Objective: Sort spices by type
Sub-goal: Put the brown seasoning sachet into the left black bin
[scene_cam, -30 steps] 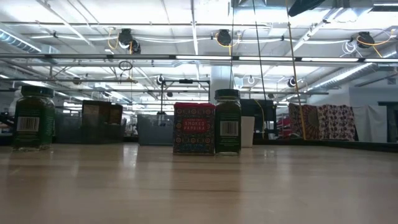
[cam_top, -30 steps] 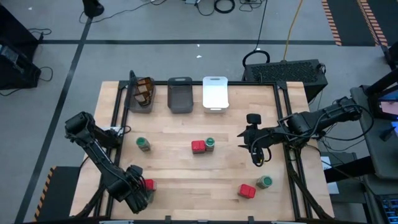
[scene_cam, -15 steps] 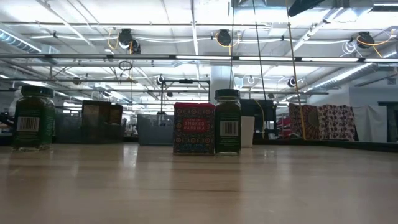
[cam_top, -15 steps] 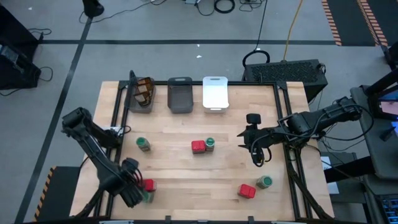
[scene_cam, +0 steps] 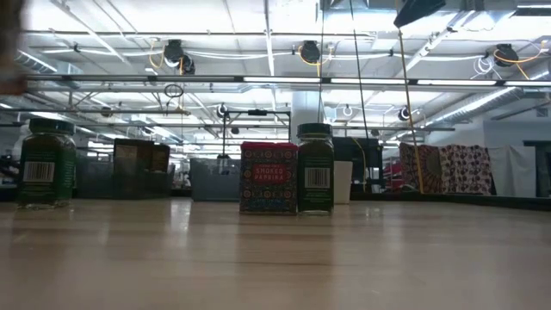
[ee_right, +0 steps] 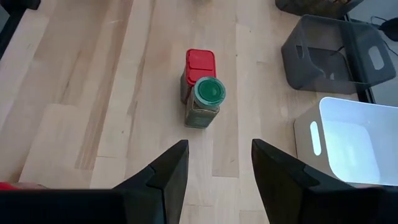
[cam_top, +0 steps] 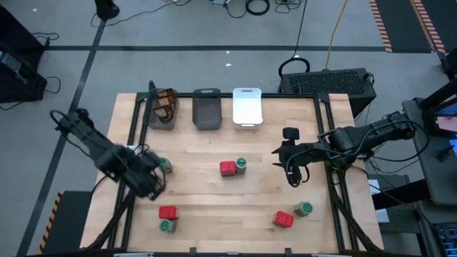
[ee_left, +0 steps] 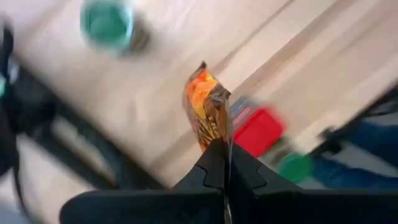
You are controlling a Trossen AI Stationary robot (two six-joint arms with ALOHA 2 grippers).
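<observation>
My left gripper (cam_top: 153, 184) hangs over the table's left part, beside a green-lidded jar (cam_top: 166, 165), and is shut on a brown and orange packet (ee_left: 208, 112). A red tin (cam_top: 168, 212) and a green-lidded jar (cam_top: 166, 225) stand near the front left. Another tin (cam_top: 227, 168) and jar (cam_top: 241, 165) stand touching at mid-table, and also show in the low view (scene_cam: 269, 177). A third tin (cam_top: 283, 219) and jar (cam_top: 303, 208) stand at the front right. My right gripper (cam_top: 291, 173) is open and empty right of centre. My left gripper pinches the packet's near end (ee_left: 222, 144) between its two shut fingers. The rest of the packet sticks out past the fingertips. It is lifted clear of the table.
Three bins stand in a row at the far edge: a dark grey one (cam_top: 151, 107) holding brown packets, a dark grey one (cam_top: 207, 108) and a white one (cam_top: 247, 106). Bare wood lies between the groups of spices.
My left gripper has gone from the front left corner, beside the red tin and jar there, toward the table's far edge, carrying the packet. It now hangs by the left green-lidded jar. The tin and jar it left have stayed in place.
</observation>
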